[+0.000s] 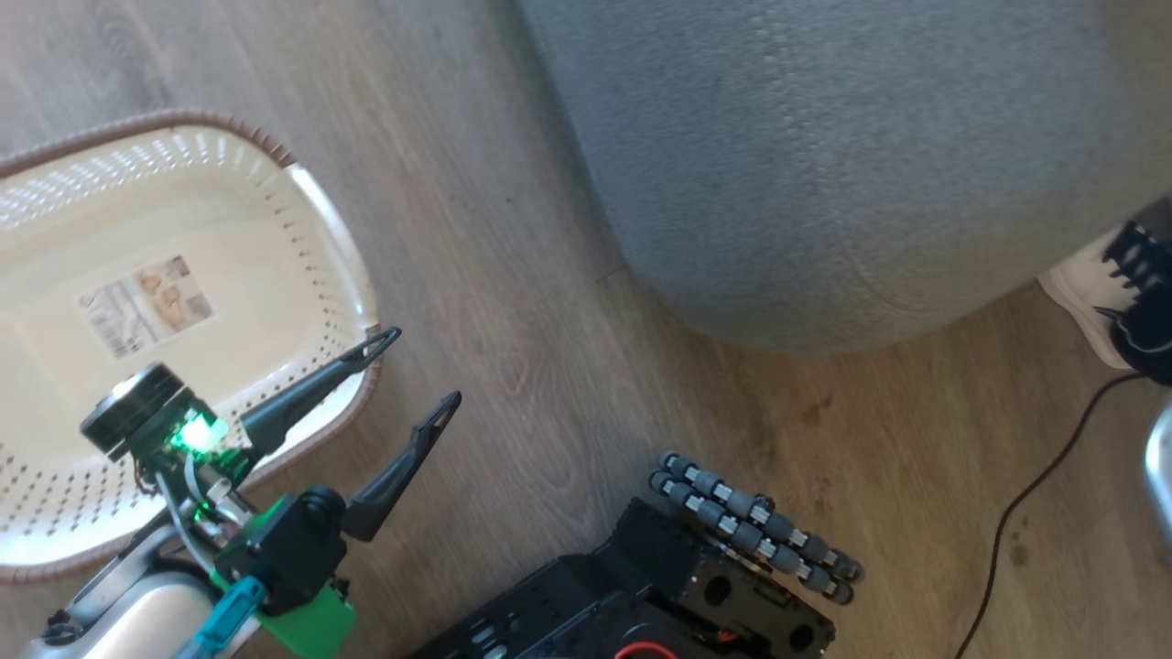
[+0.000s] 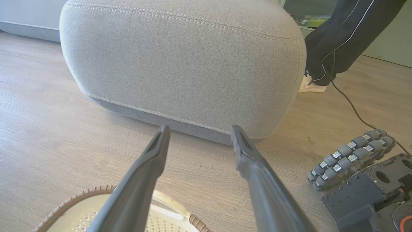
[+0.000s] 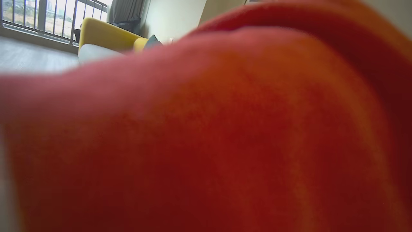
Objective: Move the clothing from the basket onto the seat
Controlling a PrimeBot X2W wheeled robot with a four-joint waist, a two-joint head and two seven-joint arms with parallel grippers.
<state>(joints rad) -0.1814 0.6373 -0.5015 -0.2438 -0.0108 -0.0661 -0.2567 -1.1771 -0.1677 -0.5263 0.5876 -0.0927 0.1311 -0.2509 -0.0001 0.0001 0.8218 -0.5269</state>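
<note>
Floor (image 1: 568, 384) — wood-look planks, grey-brown, with matte grain running across the room. There are a few dark scuffs near the robot's base, and everything else stands on it.

The seat (image 1: 824, 165): a large grey fabric cushion block with rounded corners, resting directly on the planks. From the left wrist view we note pale stitching along its top edge and again low down, above a darker band at its foot.

The clothing (image 3: 209, 135): red cloth pressed close against the right wrist camera, blurred and orange where light passes through it. The right gripper is closed, with its fingers hidden behind the cloth — we cannot tell whether it pinches the fabric.

Past the cloth's upper edge we see a yellow armchair (image 3: 106, 35), a pale wall and a railed window (image 3: 48, 16).

The basket (image 1: 320, 247): cream and perforated, with a brown woven-look rim, to the left of the seat with a strip of floor between them. A sticker (image 1: 146, 307) lies on its bare floor.

Robot base (image 1: 641, 595): dark, with a roller wheel (image 1: 755, 529) at its front corner, near the seat's rounded front.

Left gripper (image 1: 423, 366): fingers spread wide and holding nothing, one over the basket's near rim and the other over the planks. It points toward the seat.

By the seat's far corner are a person's white shoe (image 1: 1085, 293) and a dark trouser leg (image 2: 341, 38). A thin dark cable (image 1: 1035, 494) trails over the floor.
</note>
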